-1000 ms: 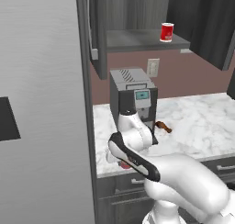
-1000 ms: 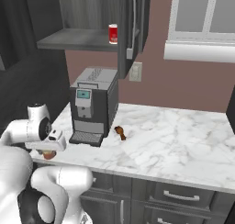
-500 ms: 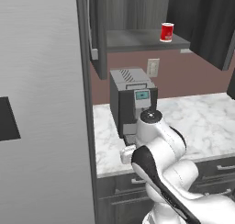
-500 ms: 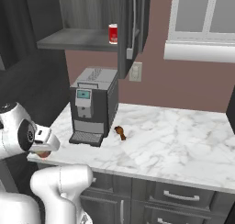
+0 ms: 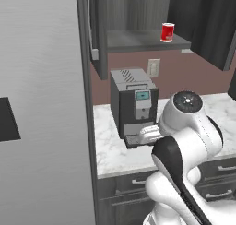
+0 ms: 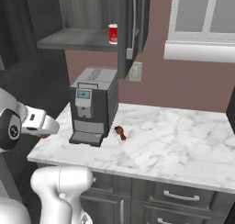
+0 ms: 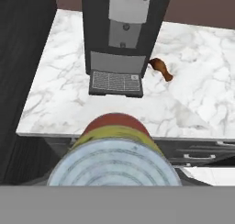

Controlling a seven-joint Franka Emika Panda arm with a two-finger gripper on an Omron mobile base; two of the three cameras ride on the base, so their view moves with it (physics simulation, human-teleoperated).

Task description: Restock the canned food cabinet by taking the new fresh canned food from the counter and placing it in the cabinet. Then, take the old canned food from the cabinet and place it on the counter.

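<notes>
The new fresh canned food [image 7: 112,161], a short can with a yellow-and-red label and a pale lid, sits right under the hand camera with my gripper shut on it. It hangs above the front left edge of the white marble counter [image 7: 59,97]. In the right base view my gripper [image 6: 44,134] is at the counter's [image 6: 174,145] left end, with a red sliver of the can below it. The old canned food [image 5: 168,32] [image 6: 113,34], a bright red can, stands upright on the shelf of the open cabinet [image 5: 133,40] [image 6: 73,38].
A dark coffee machine [image 5: 133,104] [image 6: 92,103] [image 7: 124,30] stands on the counter under the cabinet. A small brown item [image 6: 120,132] [image 7: 160,68] lies to its right. A tall grey panel [image 5: 41,109] bounds the left. Dark drawers [image 6: 183,198] run below.
My arm has swung round and risen, its elbow now higher and further right in the left base view. The held can has lifted slightly. The red can has not moved.
</notes>
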